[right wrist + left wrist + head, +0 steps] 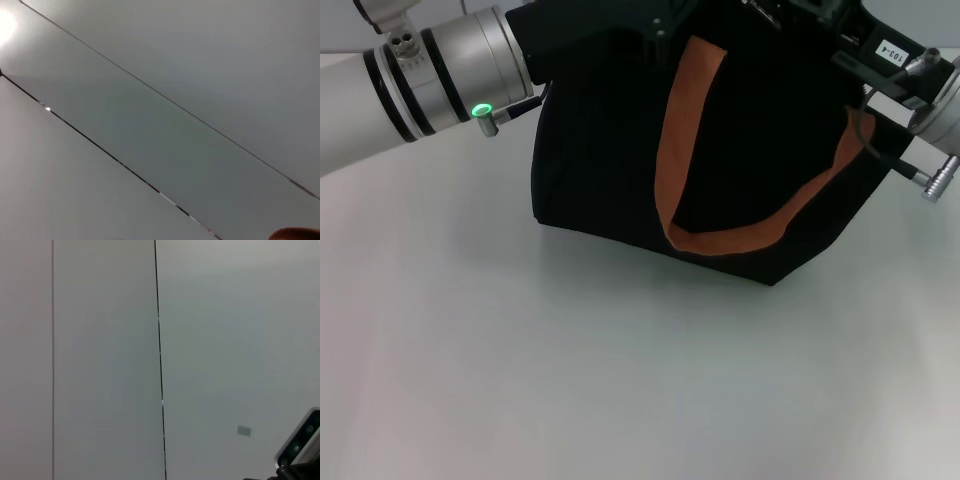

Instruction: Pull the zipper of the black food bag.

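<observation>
Black food bag [720, 160] is sitting on the counter [620, 380]; both arms are reaching over its top. Zipper and end effector states are lying out of view, so progress probably cannot be judged.

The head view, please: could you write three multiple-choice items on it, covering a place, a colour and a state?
1. Where does the black food bag stand?
A. at the table's far side, between both arms
B. at the near edge
C. on the floor

2. What colour is the strap handle?
A. blue
B. orange-brown
C. white

3. How does the handle lie?
A. held up by a claw
C. cut off
B. hanging loose down the bag's front

Answers: 1 A, the bag sits far back on the table between the arms; 2 B, the webbing is orange-brown; 3 B, it droops in a loop.
</observation>
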Controlling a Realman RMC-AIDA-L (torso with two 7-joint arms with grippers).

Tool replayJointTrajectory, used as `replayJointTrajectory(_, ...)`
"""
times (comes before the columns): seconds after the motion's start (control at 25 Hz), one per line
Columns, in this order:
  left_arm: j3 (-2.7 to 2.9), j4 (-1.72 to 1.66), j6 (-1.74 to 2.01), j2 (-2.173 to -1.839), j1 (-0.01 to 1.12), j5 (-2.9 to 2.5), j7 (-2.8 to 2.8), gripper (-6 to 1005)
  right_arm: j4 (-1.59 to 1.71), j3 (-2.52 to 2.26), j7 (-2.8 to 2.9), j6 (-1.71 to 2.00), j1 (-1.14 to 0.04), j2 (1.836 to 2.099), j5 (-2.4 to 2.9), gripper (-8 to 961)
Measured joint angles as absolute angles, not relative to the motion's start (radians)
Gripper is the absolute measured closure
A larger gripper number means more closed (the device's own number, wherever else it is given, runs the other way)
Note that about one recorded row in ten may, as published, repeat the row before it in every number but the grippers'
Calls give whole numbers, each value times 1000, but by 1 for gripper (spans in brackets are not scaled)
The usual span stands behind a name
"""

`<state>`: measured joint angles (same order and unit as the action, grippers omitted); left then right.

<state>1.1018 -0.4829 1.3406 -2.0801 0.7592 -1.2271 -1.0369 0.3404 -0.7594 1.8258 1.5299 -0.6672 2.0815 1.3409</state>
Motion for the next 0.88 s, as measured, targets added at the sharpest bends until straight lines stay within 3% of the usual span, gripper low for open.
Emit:
replayJointTrajectory(0.28, 1103, -483, 1341, -2080, 759, -1222, -1037, 969, 341, -756, 1708, 1547, -657, 2082, 1339, 713)
replayJointTrajectory(0.72, 1104, -482, 1340, -2080, 757, -1220, -1038, 969, 327, -755, 1413, 1696, -568, 2086, 1264, 619)
replayJointTrajectory(0.88, 1105, -482, 1340, -2080, 758, -1220, -1038, 969, 329, -745, 1430, 1695, -525, 2083, 1264, 464)
